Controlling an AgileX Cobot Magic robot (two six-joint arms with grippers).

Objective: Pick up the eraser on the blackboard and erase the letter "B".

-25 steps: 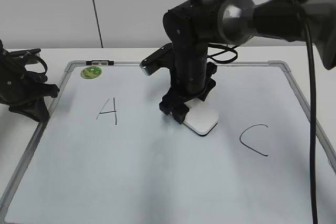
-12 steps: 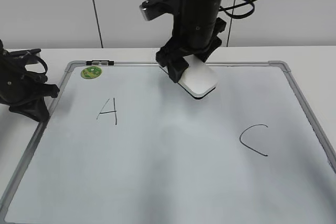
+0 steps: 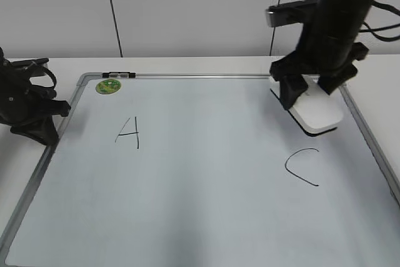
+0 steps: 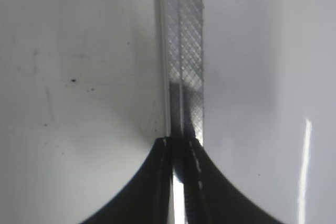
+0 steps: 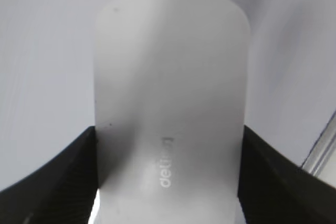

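My right gripper (image 3: 312, 95) is shut on the white eraser (image 3: 319, 114) and holds it over the right part of the blackboard (image 3: 206, 217), above the letter "C" (image 3: 302, 166). In the right wrist view the eraser (image 5: 170, 103) fills the space between both jaws (image 5: 168, 182), with tiny grey print on it. No letter "B" shows on the board; the middle is blank. The thin "A" (image 3: 128, 132) is at the left. My left gripper (image 3: 34, 114) rests off the board's left edge, its jaws (image 4: 181, 145) shut over the grey frame (image 4: 184, 51).
A round green magnet (image 3: 108, 85) sits at the board's top left corner next to a small black clip (image 3: 119, 75). The board's grey frame (image 3: 365, 129) runs close to the eraser on the right. A white wall stands behind the table.
My right gripper lifted the eraser from the board's middle, moved it back, then carried it right to above the "C". The left arm has not moved.
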